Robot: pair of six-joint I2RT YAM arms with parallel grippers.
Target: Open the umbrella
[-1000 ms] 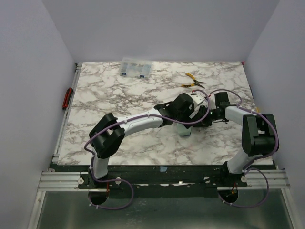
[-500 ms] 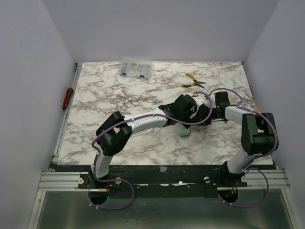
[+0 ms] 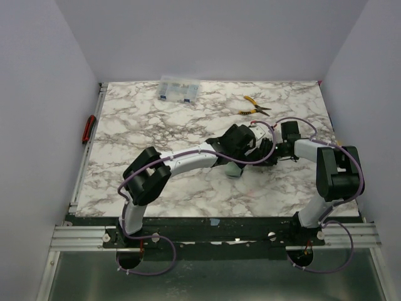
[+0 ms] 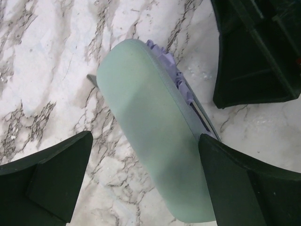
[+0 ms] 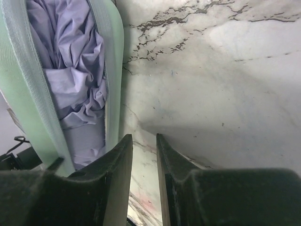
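**Workpiece position.** The umbrella (image 5: 75, 61) lies on the bench (image 3: 156, 125), slightly right of centre, at the place where the two arms meet. It is folded and sits inside a pale green case (image 4: 150, 150). The case lies on its side on the marble surface. Crumpled lavender fabric shows along the open edge of the case, on the side that faces the right arm. Neither the shaft nor the handle can be made out.

**Left end effector** (image 4: 146, 139). The jaws are spread wide and straddle the case from above. Nothing is gripped. One finger stands apart from the case with bare marble between them. The other finger is just beside the lower end of the case, and contact there cannot be confirmed.

**Right end effector** (image 5: 143, 136). The jaws are low over the bench, with only a narrow gap between them. Marble shows through the gap and nothing is clamped. One finger lies just beside the green open edge of the case. In the left wrist view, the black body of this end effector sits near the fabric side of the case.

**Other items.** The yellow-handled pliers (image 3: 254, 105) and a clear compartment box (image 3: 179, 88) lie near the far edge of the bench, the box well apart from both arms, the pliers just beyond the left end effector.
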